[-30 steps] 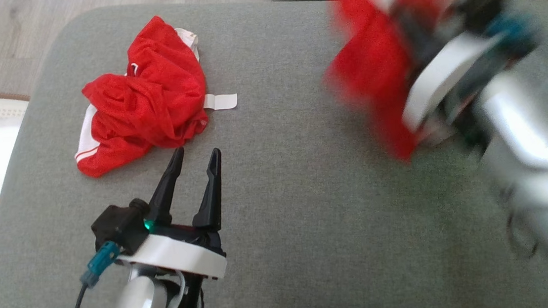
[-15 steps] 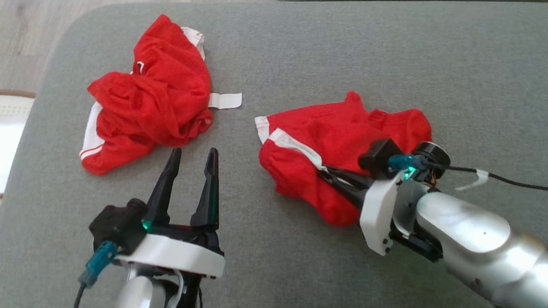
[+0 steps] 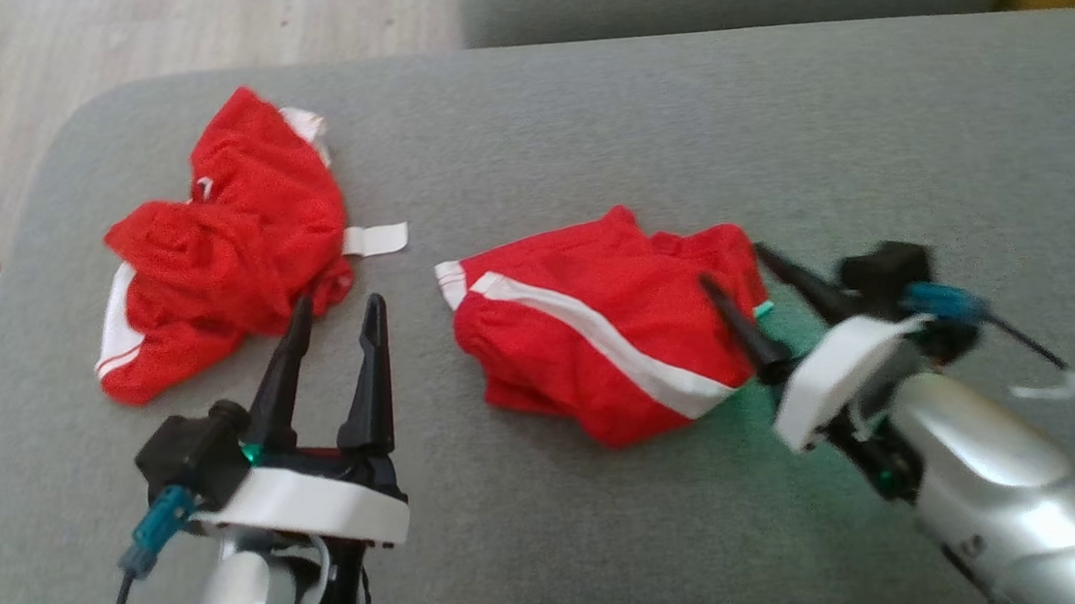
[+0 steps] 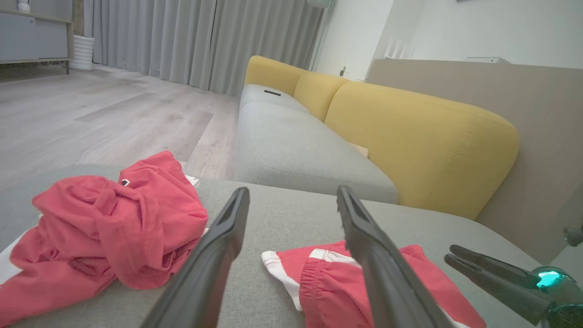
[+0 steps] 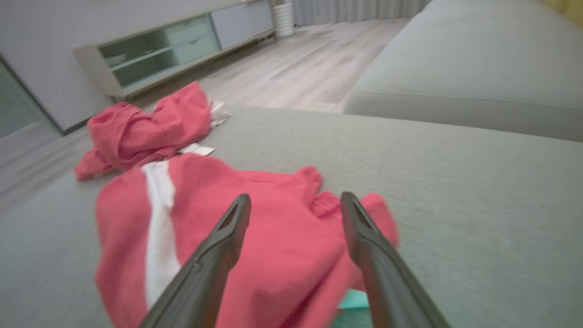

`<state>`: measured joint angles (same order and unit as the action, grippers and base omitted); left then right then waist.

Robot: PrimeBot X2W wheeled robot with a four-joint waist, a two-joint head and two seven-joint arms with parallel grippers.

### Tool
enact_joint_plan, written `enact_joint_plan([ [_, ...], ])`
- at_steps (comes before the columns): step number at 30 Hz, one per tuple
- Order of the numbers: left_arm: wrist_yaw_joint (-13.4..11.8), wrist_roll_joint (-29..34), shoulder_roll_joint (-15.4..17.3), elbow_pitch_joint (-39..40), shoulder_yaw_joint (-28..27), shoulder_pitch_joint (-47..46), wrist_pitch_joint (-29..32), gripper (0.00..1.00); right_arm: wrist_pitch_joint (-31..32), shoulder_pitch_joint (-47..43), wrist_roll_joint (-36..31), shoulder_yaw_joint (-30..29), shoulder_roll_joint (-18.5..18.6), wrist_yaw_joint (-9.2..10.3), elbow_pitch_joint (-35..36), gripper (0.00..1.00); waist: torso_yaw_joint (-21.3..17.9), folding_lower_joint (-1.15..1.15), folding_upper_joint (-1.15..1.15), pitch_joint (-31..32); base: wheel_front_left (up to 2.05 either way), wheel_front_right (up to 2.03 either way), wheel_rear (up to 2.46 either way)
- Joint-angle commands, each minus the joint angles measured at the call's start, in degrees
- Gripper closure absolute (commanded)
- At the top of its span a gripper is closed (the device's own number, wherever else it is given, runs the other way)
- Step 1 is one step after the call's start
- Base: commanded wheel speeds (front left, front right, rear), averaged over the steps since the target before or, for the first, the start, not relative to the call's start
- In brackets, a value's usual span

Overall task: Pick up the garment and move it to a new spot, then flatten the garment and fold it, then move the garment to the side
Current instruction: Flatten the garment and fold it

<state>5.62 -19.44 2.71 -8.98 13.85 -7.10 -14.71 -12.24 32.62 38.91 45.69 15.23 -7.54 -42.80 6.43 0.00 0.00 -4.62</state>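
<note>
The right gripper, just right of the striped red garment, is smeared by motion blur in the head view. Its fingers cover the garment's right edge. In the left wrist view, the left gripper hides the garment's middle behind one finger, and the bottom edge cuts off the garment's near side. A teal patch under the garment's near hem is too blurred to identify.

red garment, second garment, grey cushion

Red garment, white stripe, crumpled, lying mid grey cushion.
</note>
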Motion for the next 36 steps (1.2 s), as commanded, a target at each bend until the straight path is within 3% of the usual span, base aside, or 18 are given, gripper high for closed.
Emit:
enact_joint_plan([
  [1,0.19,0.52,0.17,2.59,-2.22,-1.79,-0.29,0.00,-1.15,-0.28,-0.02,-1.73,0.20,0.05,1.16,0.00,-1.09,0.00,0.00,0.52,0.00,0.00,0.00],
  [6,0.29,0.68,0.17,4.04,-3.96,-2.06,-0.29,0.00,-2.65,-5.37,-4.74,-15.55,-1.30,0.05,4.29,0.00,-3.13,0.00,0.00,0.77,0.00,0.00,0.00],
  [11,0.08,0.02,0.17,5.96,-4.95,-1.48,-0.29,0.00,-2.73,-15.20,-13.54,-33.53,-7.43,0.05,16.85,0.00,-4.39,0.00,0.00,0.79,0.00,0.00,0.00],
  [14,-0.11,-0.21,0.17,6.74,-4.96,-0.63,-0.29,0.00,-2.74,-20.94,-18.43,-39.21,-10.65,0.05,23.46,0.00,-4.94,0.00,0.00,0.71,0.00,0.00,0.00],
  [18,-0.14,-0.34,0.17,6.79,-4.51,0.10,-0.29,0.00,-2.74,-24.75,-21.11,-41.24,-12.11,0.05,27.33,0.00,-5.11,0.00,0.00,0.26,0.00,0.00,0.00],
  [23,-0.07,-0.46,0.17,6.77,-3.35,-0.65,-0.29,0.00,-2.53,-24.34,-20.92,-42.27,-12.32,0.05,26.20,0.00,-4.09,0.00,0.00,-1.03,0.00,0.00,0.00],
  [29,0.11,-0.55,0.17,6.16,-2.02,-1.56,-0.29,0.00,1.07,-20.19,-20.69,-41.78,-12.34,0.05,20.59,0.00,-2.26,0.00,0.00,-2.82,0.00,0.00,0.00],
  [36,0.12,-0.91,0.17,5.45,-0.93,-2.49,-0.29,0.00,8.12,-12.66,-19.87,-39.82,-12.35,0.05,8.11,0.00,1.12,0.00,0.00,-4.69,0.00,0.00,0.00],
])
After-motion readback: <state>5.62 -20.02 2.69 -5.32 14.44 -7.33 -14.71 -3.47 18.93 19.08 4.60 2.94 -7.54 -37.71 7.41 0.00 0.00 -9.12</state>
